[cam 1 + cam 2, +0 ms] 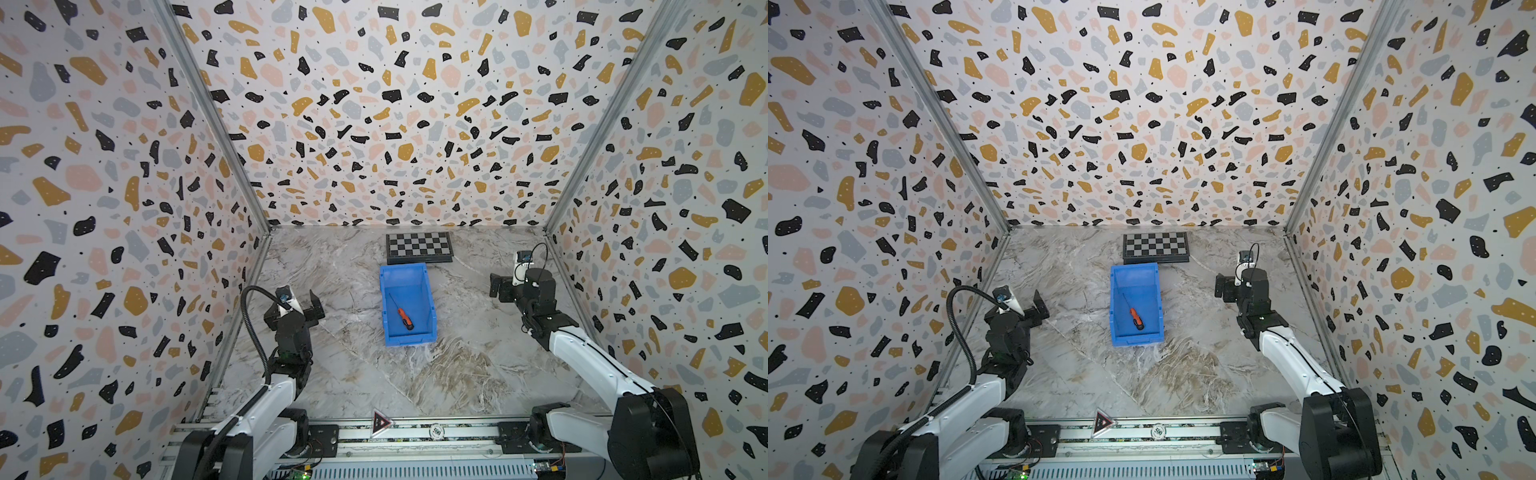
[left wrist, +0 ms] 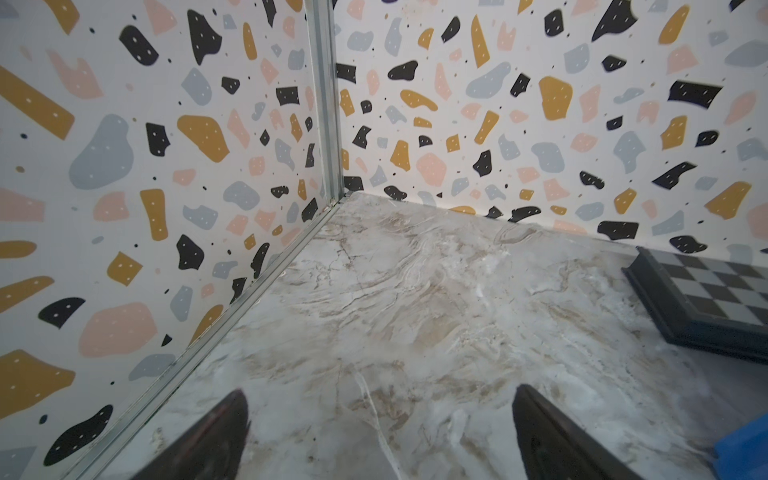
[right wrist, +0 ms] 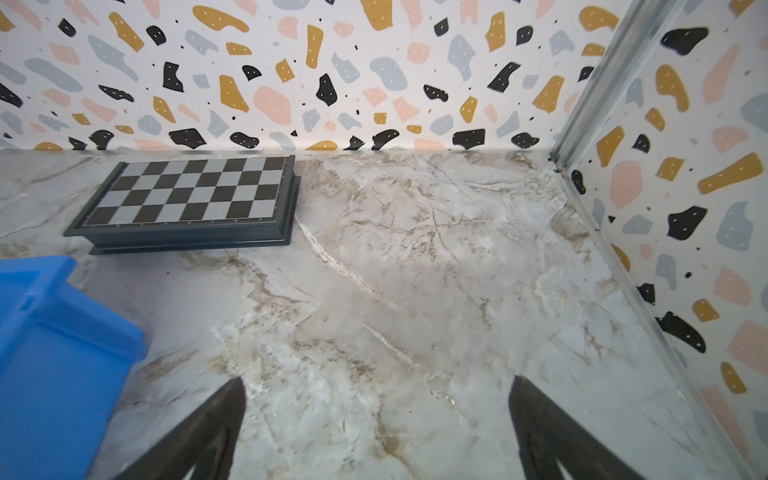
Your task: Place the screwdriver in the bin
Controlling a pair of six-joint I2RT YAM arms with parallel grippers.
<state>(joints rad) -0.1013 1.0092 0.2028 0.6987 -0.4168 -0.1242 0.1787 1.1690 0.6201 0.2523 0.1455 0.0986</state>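
Note:
The screwdriver (image 1: 404,318) (image 1: 1136,319), orange and black with a thin dark shaft, lies slantwise on the floor of the blue bin (image 1: 405,270) (image 1: 1133,270) in the middle of the table. My left gripper (image 1: 296,311) (image 2: 380,415) hangs open to the left of the bin, with nothing between its fingers. To the right of the bin, my right gripper (image 1: 517,284) (image 3: 376,407) is also open and empty, over bare marble. Only a corner of the bin (image 2: 744,453) shows in the left wrist view. One outer wall of the bin (image 3: 62,353) shows in the right wrist view.
A black-and-grey checkered board (image 1: 417,245) (image 1: 1156,245) (image 2: 715,299) (image 3: 191,191) lies flat just behind the bin near the back wall. Patterned walls close in the marble table on three sides. The arms' mounting rail (image 1: 374,440) runs along the front edge.

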